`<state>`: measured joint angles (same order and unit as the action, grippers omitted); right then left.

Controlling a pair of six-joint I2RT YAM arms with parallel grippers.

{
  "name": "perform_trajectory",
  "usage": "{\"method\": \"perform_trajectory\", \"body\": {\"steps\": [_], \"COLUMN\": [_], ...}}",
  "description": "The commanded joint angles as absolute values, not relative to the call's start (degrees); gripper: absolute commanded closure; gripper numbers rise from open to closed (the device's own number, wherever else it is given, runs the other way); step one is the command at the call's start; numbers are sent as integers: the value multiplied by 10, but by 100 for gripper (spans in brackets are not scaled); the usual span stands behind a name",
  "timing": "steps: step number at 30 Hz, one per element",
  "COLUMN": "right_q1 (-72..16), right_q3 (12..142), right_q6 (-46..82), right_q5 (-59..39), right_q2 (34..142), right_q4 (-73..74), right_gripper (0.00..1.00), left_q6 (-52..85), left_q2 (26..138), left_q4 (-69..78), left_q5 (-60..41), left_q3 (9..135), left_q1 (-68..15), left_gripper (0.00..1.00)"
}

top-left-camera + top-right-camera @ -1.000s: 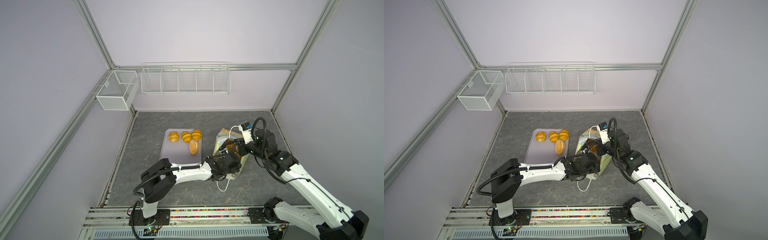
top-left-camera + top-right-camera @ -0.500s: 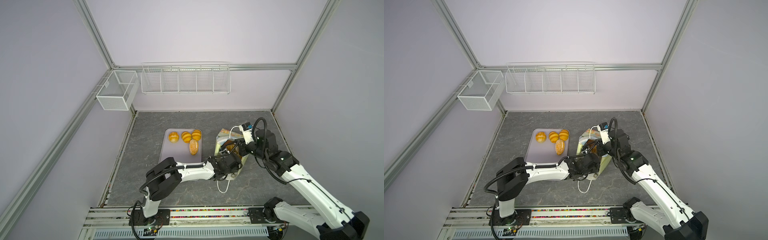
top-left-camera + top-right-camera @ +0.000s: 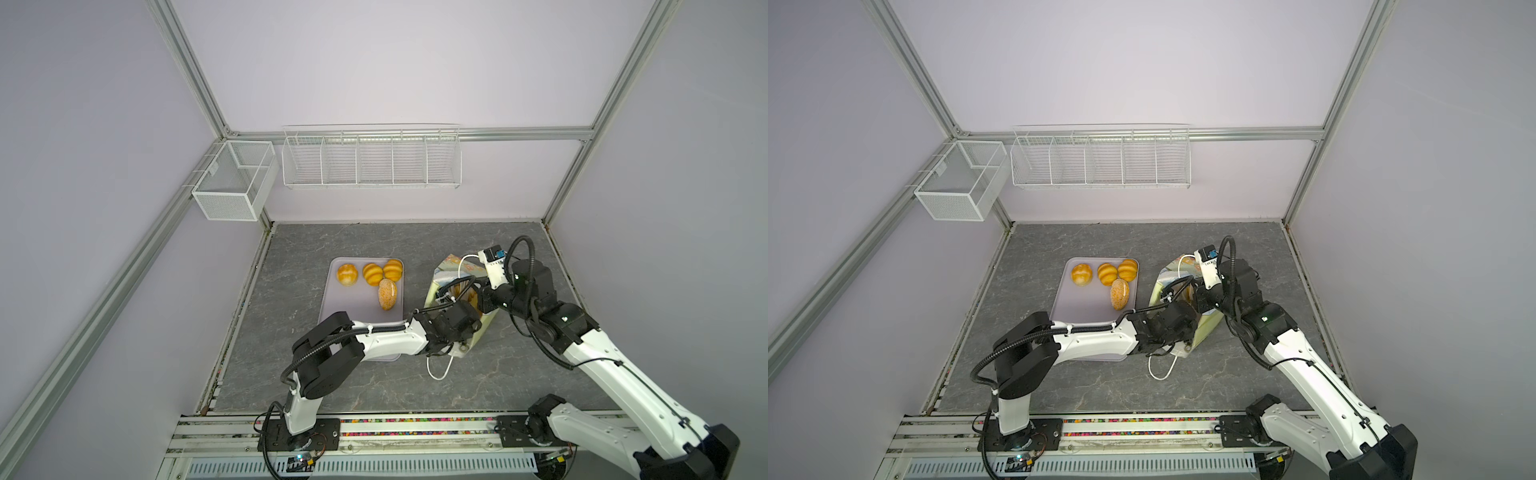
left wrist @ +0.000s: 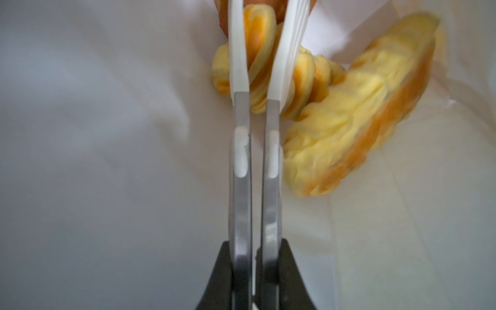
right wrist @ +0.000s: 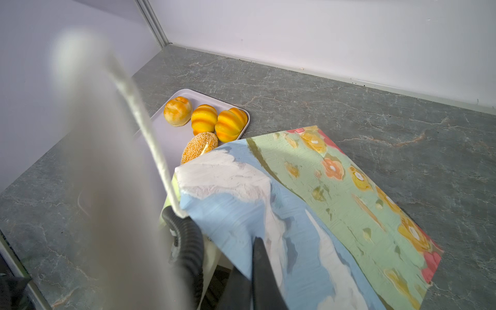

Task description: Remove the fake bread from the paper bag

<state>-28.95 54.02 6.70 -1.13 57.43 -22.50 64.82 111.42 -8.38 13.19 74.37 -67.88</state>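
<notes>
The paper bag point(image 3: 446, 270) lies tilted on the grey table right of the tray; its printed side point(image 5: 308, 188) fills the right wrist view. My right gripper point(image 5: 255, 241) is shut on the bag's upper edge, with one black finger over the print. My left arm reaches into the bag's mouth, so its gripper is hidden in both top views. Inside the white bag, my left gripper point(image 4: 261, 40) is shut on a ridged yellow-orange loaf of fake bread point(image 4: 303, 80). A second long loaf point(image 4: 362, 112) lies beside it.
A grey tray point(image 3: 332, 316) left of the bag holds three round buns point(image 3: 372, 273) and a speckled oval point(image 3: 387, 294). One white cord handle point(image 3: 440, 370) trails on the table in front of the bag. Wire baskets point(image 3: 372, 158) hang on the back wall.
My left arm has shifted only a little, still reaching into the bag. The right arm and the bag have stayed where they were.
</notes>
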Motion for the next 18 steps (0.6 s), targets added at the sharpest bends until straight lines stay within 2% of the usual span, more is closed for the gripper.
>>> {"method": "perform_trajectory", "body": {"steps": [1, 18], "right_q1": [-288, -289], "right_q3": [535, 532], "right_q6": [78, 72], "right_q5": [-24, 6], "right_q2": [562, 577], "right_q4": [-200, -192], "right_gripper": [93, 93], "left_q6": [649, 587], "left_q2": [1104, 974], "left_q4": [-67, -114], "left_q5": [138, 94], "left_q3": [742, 670], "left_q1": [-671, -655], "left_gripper": [99, 100]}}
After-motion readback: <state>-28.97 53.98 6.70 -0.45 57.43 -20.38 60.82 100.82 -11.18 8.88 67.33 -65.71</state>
